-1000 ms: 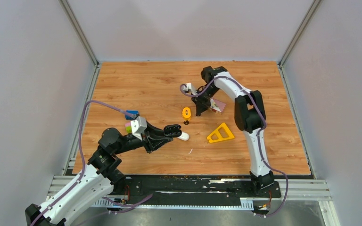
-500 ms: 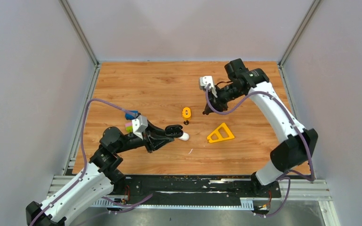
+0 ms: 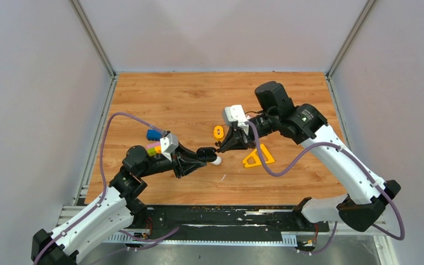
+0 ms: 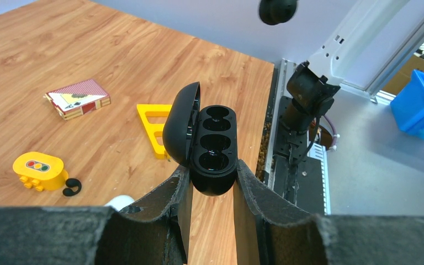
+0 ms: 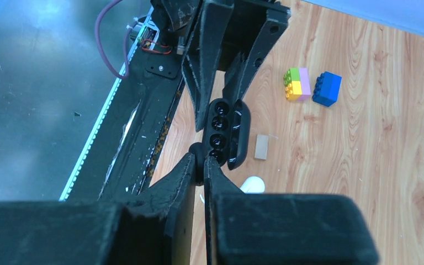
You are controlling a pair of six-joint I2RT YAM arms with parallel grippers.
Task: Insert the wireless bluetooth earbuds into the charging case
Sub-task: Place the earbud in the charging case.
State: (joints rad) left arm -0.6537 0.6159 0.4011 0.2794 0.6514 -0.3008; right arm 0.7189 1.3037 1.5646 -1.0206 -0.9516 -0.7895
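Observation:
My left gripper is shut on the black charging case and holds it above the table with its lid open and its dark sockets facing my right gripper. In the top view the case is at mid-table. My right gripper is shut on a black earbud, held a little above the case; in the top view its tip is just right of the case. Another black earbud lies on the table. A white rounded piece lies under the case.
A yellow traffic-light block and a yellow triangle lie near the grippers. A card pack lies farther back. Blue and green-yellow-pink bricks and a small tan block lie left of the case. A tiny white bit lies nearer the front.
My right arm has swung from the back of the table forward and left, bringing its shut gripper near the case. My left gripper has shifted slightly with the case.

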